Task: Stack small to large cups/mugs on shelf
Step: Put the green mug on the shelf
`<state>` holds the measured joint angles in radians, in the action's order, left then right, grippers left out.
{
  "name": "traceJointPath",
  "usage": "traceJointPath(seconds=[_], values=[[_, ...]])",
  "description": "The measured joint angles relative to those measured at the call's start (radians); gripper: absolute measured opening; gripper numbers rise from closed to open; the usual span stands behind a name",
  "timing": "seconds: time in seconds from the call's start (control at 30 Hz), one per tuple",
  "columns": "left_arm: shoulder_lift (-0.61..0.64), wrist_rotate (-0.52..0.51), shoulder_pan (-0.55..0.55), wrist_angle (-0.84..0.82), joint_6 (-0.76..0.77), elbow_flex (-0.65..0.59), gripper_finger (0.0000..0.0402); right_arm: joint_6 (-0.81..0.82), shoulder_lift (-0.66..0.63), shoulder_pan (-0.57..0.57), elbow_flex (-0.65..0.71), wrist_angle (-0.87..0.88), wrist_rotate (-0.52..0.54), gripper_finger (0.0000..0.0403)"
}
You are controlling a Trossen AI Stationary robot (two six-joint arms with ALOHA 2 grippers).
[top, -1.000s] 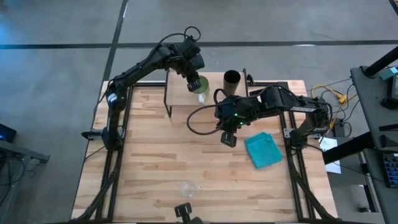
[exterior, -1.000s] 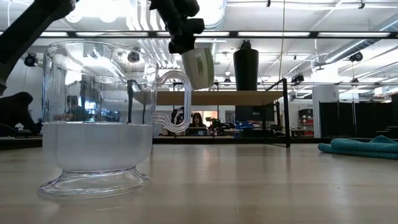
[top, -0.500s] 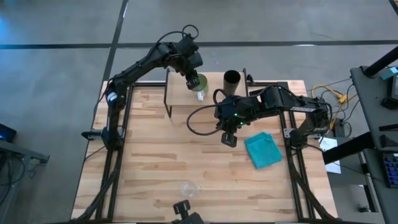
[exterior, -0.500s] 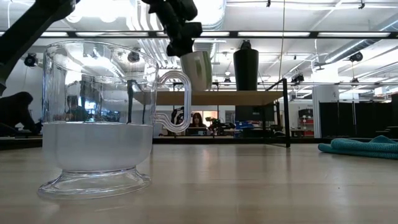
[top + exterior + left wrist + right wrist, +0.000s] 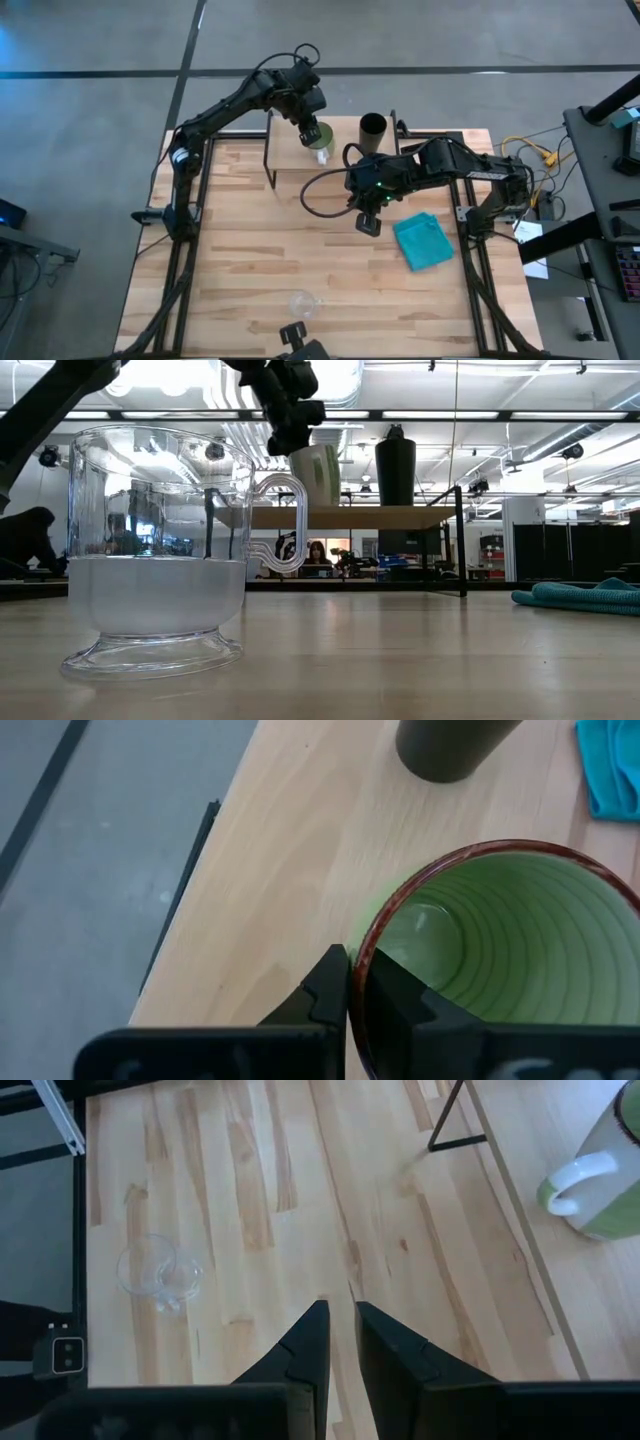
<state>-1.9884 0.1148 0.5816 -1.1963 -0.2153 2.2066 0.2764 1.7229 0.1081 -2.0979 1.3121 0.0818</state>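
Green mug [image 5: 318, 133] held over the shelf [image 5: 345, 158], toward its left half, by the left gripper [image 5: 311, 118]; fingers [image 5: 325, 988] pinch the mug's rim, one inside, one outside. Low view: mug [image 5: 318, 472] hangs just above the shelf board [image 5: 340, 517], slightly tilted, can't tell if the bottom touches. Whitish handle [image 5: 568, 1180] sticks out to the side in the right wrist view. Mug interior light green, dark reddish rim [image 5: 480, 851].

Black cup [image 5: 372, 128] upright on the shelf just right of the mug, apart from it; tall dark cylinder in the low view [image 5: 395, 471].

Glass cup [image 5: 302, 304] on the wooden table [image 5: 230, 270] at the near edge, well apart from the shelf, upright, handle visible; fills the left of the low view [image 5: 160, 550].

Right gripper [image 5: 367, 222] hangs over the table centre, in front of the shelf, holding nothing; fingers [image 5: 305, 1345] nearly together, only a narrow gap between them. Teal cloth [image 5: 423, 242] lies folded on the table just right of it.

Background in the low view: a person [image 5: 318, 553] seated far behind the shelf.
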Motion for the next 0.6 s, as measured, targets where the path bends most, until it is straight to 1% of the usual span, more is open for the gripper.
traceJointPath(seconds=[0.27,0.47,0.6], values=[[0.0,-0.001,0.001,0.012,0.0,-0.003,0.0002,0.0,0.0,0.0,0.0,0.0,0.0,0.0047],[-0.001,-0.001,0.001,0.012,-0.004,-0.003,0.0021,0.0,0.0,0.0,0.0,0.0,0.0,0.0047],[-0.001,-0.001,0.001,0.013,-0.005,-0.003,0.0025,0.0,0.0,0.0,0.0,0.0,0.0,0.0047]])
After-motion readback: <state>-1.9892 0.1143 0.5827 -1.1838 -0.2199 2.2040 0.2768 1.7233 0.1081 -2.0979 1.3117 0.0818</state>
